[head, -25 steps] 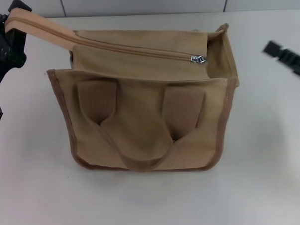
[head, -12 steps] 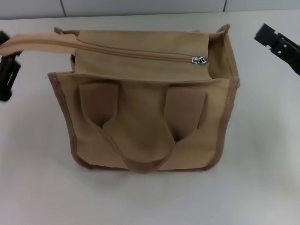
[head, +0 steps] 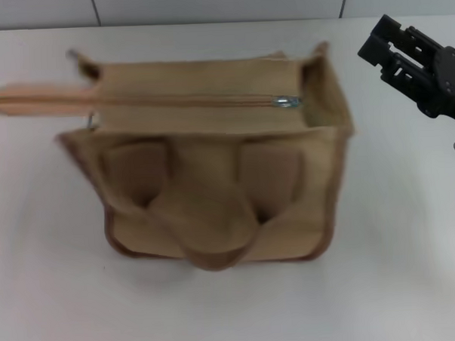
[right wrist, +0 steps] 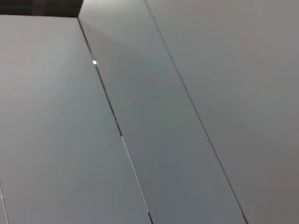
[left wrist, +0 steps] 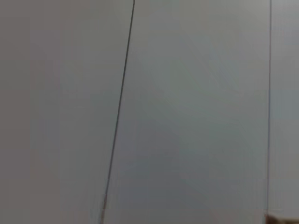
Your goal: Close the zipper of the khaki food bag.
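**A:** From the head camera, where's the khaki food bag (head: 213,179)?

**B:** On the white worktop (head: 398,269), mid-frame, handles facing the robot. The zipper (head: 187,102) crosses its top flap; the silver pull tab (head: 287,101) sits near the right end, and a tan strap tail (head: 32,100) runs off the left edge.

**A:** The grippers?

**B:** The right gripper (head: 388,46) hovers right of the bag, apart from it; I can't tell how its fingers stand. The left one is out of frame.

**A:** Wrist cameras?

**B:** Both show only grey panels with seams.

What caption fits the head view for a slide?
Khaki food bag on a white table, zipper pull near its right end, right claw raised beside it, tail stretched left.
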`<state>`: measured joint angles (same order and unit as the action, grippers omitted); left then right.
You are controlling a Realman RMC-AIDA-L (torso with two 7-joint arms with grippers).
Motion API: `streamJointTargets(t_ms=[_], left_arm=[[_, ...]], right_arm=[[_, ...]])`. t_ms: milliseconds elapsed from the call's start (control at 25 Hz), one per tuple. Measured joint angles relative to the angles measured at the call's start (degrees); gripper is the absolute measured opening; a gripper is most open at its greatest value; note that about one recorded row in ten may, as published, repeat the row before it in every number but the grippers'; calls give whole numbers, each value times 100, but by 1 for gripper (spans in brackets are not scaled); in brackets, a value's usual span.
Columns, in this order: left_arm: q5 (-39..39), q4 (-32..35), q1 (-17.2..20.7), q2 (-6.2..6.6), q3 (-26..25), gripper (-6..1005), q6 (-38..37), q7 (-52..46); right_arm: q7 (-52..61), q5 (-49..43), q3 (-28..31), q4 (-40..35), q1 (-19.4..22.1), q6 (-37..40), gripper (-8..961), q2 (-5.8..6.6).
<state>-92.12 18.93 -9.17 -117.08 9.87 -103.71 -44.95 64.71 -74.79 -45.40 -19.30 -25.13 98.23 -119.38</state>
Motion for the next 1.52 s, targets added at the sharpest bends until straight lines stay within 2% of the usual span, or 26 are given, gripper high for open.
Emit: streamJointTargets(t_ms=[120,200,320,400,480,520,560,680,720,840,920,1080,1120,1160,1480,1520], left_arm=[[-260,59,210,95,194,695,-521,-9],[-279,53,236,105,197,740,-627,-11],[-259,90,237,40,109,807,-762,-10],[-346,170,225,14,196,807,-785,-13],[-593,249,223,72,528,807,-897,-32],[-894,351,198,189,1082,807,-1032,-165],[-894,351,198,189,1082,807,-1032,-165],[-1034,533,101,346,1935,807,-1075,-588],[-1044,645,31,386,2298,807,-1085,-769],[-1049,752,-41,407,2596,807,-1092,-796],[-1056,1036,-99,371,2951,807,-1080,-786],[-1104,1148,-207,314,3084,807,-1018,-785],[-1263,1175,-302,256,3099,807,-918,-768],[-1263,1175,-302,256,3099,807,-918,-768],[-2322,1230,-693,-19,3108,807,-536,-538],[-2322,1230,-693,-19,3108,807,-536,-538]], right_arm=[[-241,2,14,8,-19,159,681,-8],[-279,8,30,9,-13,182,705,-10],[-375,15,24,37,-21,240,741,-14],[-415,-6,-13,58,-38,397,781,-12],[-597,-40,-100,49,-29,654,820,2],[-949,-114,-315,-27,15,915,840,7],[-949,-114,-315,-27,15,915,840,7],[-1415,-397,-669,-180,74,1105,840,10],[-1644,-745,-869,-233,72,1121,840,11],[-1808,-1155,-1065,-259,42,1125,840,11],[-1868,-1686,-1417,-317,0,975,839,0],[-1803,-1961,-1670,-270,-39,530,839,-7],[-1775,-1998,-1832,-214,-51,234,839,-16],[-1775,-1998,-1832,-214,-51,234,839,-16],[-1651,-2046,-1939,-145,-58,-77,840,-23],[-1476,-2077,-1941,-156,-71,-79,840,-24]])
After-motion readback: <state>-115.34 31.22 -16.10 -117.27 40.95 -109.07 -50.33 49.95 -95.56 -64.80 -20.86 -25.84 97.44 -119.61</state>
